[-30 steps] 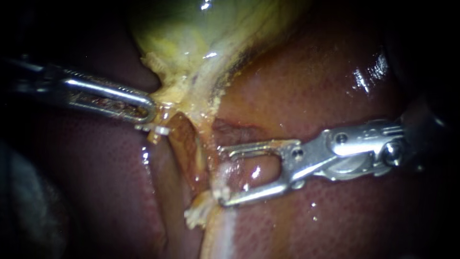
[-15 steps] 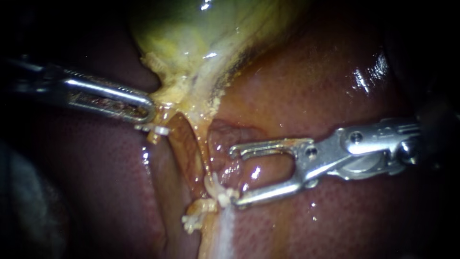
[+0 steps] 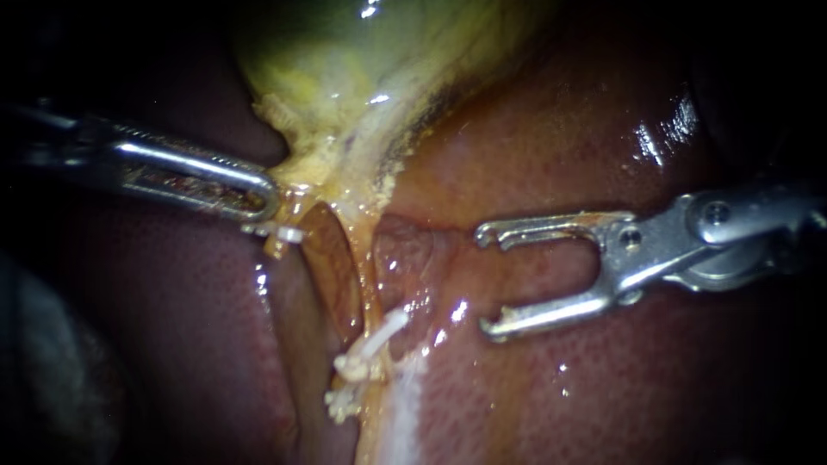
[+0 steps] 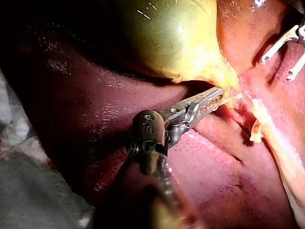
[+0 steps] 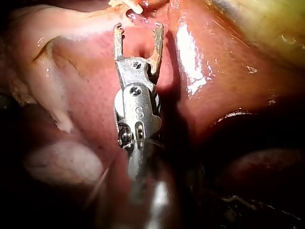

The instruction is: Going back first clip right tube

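Gripping the yellow tissue under the gallbladder (image 3: 362,52), the left instrument (image 3: 269,196) is holding its tool narrow, both jaws apparently pressing on that tissue and pulling it taut. If that hold is slipping or biting too hard, the tissue may be tearing or the tube (image 3: 366,288) going slack. Just beyond, a white clip (image 3: 372,344) is sitting aslant across the lower part of the tube, with a second whitish piece lying below it. Sitting that crooked, it may be working loose under any tug. Further right, the right instrument (image 3: 487,282) is hovering over the liver (image 3: 603,129), its tool spread wide and carrying nothing, well apart from the clip. Its hooked jaw tips are lying close to the wet liver surface, so a low retreat is risking a scrape or a snag.
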Motion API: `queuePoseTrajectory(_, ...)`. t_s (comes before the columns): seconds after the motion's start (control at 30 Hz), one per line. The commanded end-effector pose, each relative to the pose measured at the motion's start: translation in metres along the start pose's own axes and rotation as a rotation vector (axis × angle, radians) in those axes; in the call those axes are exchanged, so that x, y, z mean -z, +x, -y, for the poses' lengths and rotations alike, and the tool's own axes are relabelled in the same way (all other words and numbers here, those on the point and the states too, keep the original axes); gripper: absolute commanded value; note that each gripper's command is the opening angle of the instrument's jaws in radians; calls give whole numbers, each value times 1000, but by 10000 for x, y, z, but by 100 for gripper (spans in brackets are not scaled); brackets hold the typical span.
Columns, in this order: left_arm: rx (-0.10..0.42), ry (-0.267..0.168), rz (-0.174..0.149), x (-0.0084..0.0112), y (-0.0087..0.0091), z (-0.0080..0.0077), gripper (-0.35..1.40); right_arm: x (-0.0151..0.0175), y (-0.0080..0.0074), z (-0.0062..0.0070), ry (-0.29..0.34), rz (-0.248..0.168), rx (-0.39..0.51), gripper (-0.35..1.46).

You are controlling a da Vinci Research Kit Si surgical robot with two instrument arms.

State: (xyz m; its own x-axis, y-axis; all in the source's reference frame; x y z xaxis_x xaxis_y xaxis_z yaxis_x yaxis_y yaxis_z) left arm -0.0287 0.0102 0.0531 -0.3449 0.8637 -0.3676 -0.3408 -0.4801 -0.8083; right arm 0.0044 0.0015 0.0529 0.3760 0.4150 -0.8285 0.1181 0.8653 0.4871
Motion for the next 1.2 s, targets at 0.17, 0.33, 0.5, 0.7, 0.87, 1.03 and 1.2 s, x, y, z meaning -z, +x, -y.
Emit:
queuePoseTrajectory(0.17, 0, 1, 0, -1, 0, 0, -35, 1, -1, 0, 1, -1, 1, 50)
queuePoseTrajectory(0.33, -2, 3, -2, -9, 0, 5, -35, 2, -1, 1, 1, -2, 1, 50)
queuePoseTrajectory(0.5, -4, 8, -4, -21, 1, 20, -35, 3, -1, 1, 1, -2, 1, 50)
queuePoseTrajectory(0.7, -11, 22, -10, -46, -8, 35, -35, 3, -1, 1, 0, -2, 0, 50)
queuePoseTrajectory(0.87, -12, 21, -9, -59, -8, 35, -35, 4, 0, 1, -1, -2, 0, 50)
queuePoseTrajectory(1.03, -13, 20, -8, -59, -8, 36, -35, 4, 1, 1, -2, -2, -2, 50)
queuePoseTrajectory(1.2, -13, 19, -8, -58, -9, 37, -35, 4, 1, 0, -3, -2, -2, 50)
